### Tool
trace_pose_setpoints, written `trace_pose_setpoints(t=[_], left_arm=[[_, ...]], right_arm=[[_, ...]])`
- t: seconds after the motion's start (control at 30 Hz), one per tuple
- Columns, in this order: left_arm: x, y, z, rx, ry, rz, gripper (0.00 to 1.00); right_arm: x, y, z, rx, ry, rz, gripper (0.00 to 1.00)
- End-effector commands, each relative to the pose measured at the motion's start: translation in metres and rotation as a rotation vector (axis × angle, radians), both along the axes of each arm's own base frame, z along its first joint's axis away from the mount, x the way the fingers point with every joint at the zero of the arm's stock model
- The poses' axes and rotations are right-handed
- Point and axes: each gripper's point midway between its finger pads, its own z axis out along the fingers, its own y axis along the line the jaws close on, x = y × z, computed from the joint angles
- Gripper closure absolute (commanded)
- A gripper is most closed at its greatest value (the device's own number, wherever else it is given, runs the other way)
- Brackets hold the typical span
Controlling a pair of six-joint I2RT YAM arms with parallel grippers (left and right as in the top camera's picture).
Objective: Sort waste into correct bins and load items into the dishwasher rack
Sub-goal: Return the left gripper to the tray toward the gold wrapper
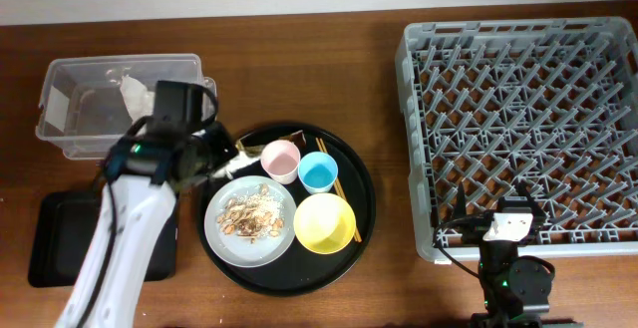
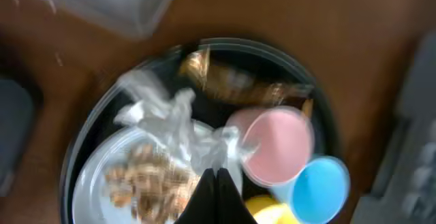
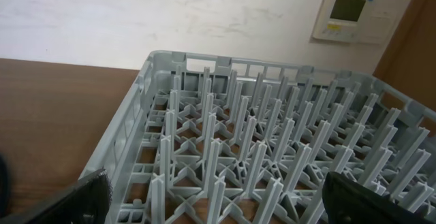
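My left gripper (image 1: 221, 166) hangs over the left part of the round black tray (image 1: 364, 193). Its fingers (image 2: 216, 178) are pressed together on the edge of a crumpled white paper (image 2: 174, 122); this view is blurred. Under it lies the pale grey plate (image 1: 214, 233) with beige food scraps (image 1: 249, 216). The pink cup (image 1: 281, 159), blue cup (image 1: 319, 173), yellow bowl (image 1: 324, 222), chopsticks (image 1: 337, 183) and a brown-gold wrapper (image 2: 231, 81) are on the same tray. My right gripper (image 3: 228, 203) is open and empty at the front edge of the grey dishwasher rack (image 1: 419, 119).
The clear plastic tub (image 1: 60, 109) stands at the back left with a white paper (image 1: 130, 94) inside. The shallow black rectangular tray (image 1: 55, 238) lies at the front left, partly under my left arm. The rack (image 3: 272, 149) fills the right side.
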Motion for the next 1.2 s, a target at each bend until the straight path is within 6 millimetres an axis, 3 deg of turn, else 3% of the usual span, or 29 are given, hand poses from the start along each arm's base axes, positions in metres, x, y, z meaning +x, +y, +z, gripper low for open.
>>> trace_pose_setpoints(t=[0.0,0.07,0.2,0.27,0.4,0.43,0.47,0.5,0.53,0.57,0.6,0.67,0.7,0.73,0.83,0.87,0.9,0.93,0.97,1.17], left_arm=[[0.016,0.031,0.051,0.135,-0.224,0.097,0.99],[0.03,0.053,0.079,0.224,-0.359,0.198,0.99],[0.059,0.098,0.114,0.412,-0.544,0.441,0.99],[0.074,0.103,0.111,0.447,-0.566,0.486,0.99],[0.12,0.123,0.066,0.586,-0.509,0.444,0.95],[0.128,0.13,0.053,0.623,-0.484,0.426,0.89],[0.134,0.137,0.039,0.657,-0.448,0.405,0.75],[0.135,0.141,0.03,0.673,-0.422,0.396,0.54],[0.133,0.145,0.025,0.685,-0.397,0.39,0.42],[0.128,0.147,0.024,0.69,-0.378,0.387,0.22],[0.124,0.147,0.028,0.69,-0.375,0.384,0.18],[0.114,0.139,0.04,0.678,-0.38,0.362,0.14],[0.109,0.127,0.045,0.648,-0.38,0.319,0.07],[0.103,0.106,0.048,0.581,-0.38,0.236,0.02],[0.077,0.009,0.044,0.24,-0.357,-0.123,0.02],[0.066,-0.021,0.036,0.148,-0.321,-0.227,0.03],[0.057,-0.036,0.026,0.122,-0.279,-0.276,0.11],[0.05,-0.045,0.016,0.115,-0.235,-0.295,0.28],[0.042,-0.052,0.002,0.093,-0.171,-0.282,0.35],[0.041,-0.047,-0.048,0.019,0.018,-0.032,0.39]], right_arm=[[0.0,-0.001,-0.003,-0.008,0.004,-0.01,0.01],[0.0,-0.001,-0.003,-0.008,0.004,-0.01,0.01],[0.0,-0.001,-0.003,-0.008,0.004,-0.01,0.01],[0.0,-0.001,-0.003,-0.008,0.004,-0.01,0.01],[0.0,-0.001,-0.003,-0.008,0.004,-0.01,0.01],[0.0,-0.001,-0.003,-0.008,0.004,-0.01,0.01],[0.0,-0.001,-0.003,-0.008,0.004,-0.01,0.01],[0.0,-0.001,-0.003,-0.008,0.005,-0.01,0.01],[0.0,-0.001,-0.003,-0.008,0.004,-0.01,0.01],[0.0,-0.001,-0.003,-0.008,0.004,-0.01,0.01],[0.0,-0.001,-0.003,-0.008,0.004,-0.01,0.01],[0.0,-0.001,-0.003,-0.008,0.005,-0.01,0.01],[0.0,-0.001,-0.003,-0.008,0.004,-0.01,0.01],[0.0,-0.001,-0.003,-0.008,0.005,-0.01,0.01],[0.0,-0.001,-0.003,-0.008,0.004,-0.01,0.01],[0.0,-0.001,-0.003,-0.008,0.004,-0.01,0.01],[0.0,-0.001,-0.003,-0.008,0.004,-0.01,0.01],[0.0,-0.001,-0.003,-0.008,0.005,-0.01,0.01],[0.0,-0.001,-0.003,-0.008,0.004,-0.01,0.01],[0.0,-0.001,-0.003,-0.008,0.005,-0.01,0.01]])
